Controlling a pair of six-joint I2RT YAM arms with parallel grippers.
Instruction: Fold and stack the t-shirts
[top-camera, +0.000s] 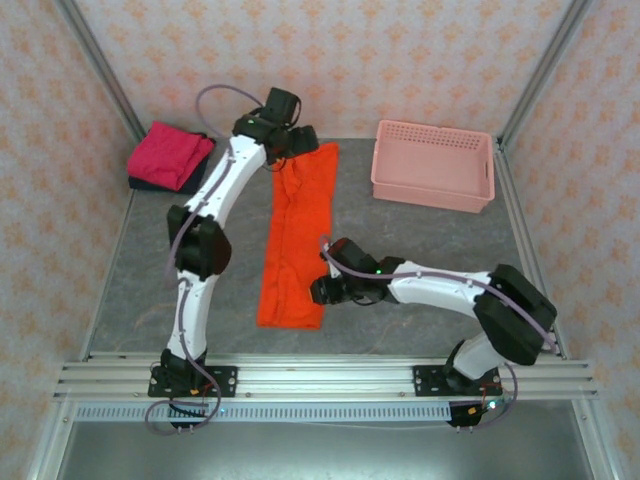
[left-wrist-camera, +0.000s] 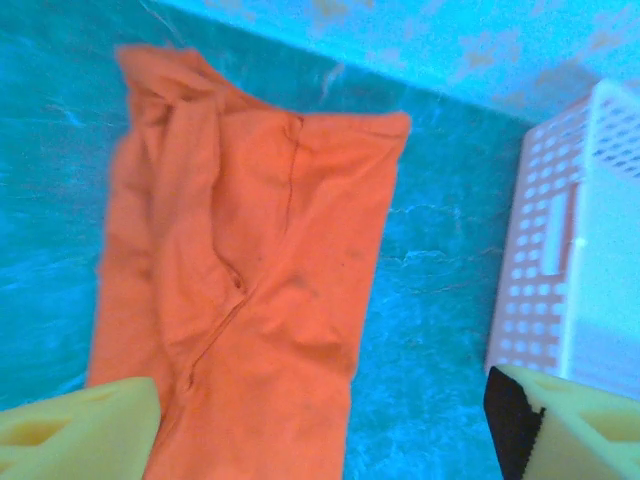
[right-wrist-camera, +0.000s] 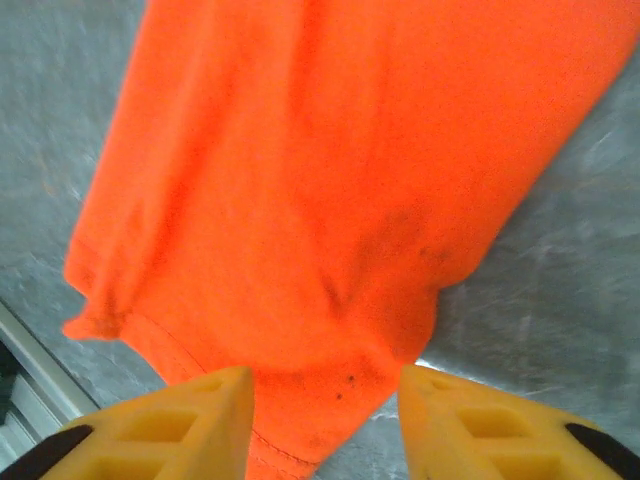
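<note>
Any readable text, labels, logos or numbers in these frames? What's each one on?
No readable text anywhere.
The orange t-shirt is plain.
The pink t-shirt and the dark one under it show no print.
The basket has no label.
The wallpaper carries a pattern, not text.

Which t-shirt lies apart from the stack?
The orange t-shirt, a long strip mid-table; the magenta t-shirt sits folded on the dark t-shirt at far left.
</note>
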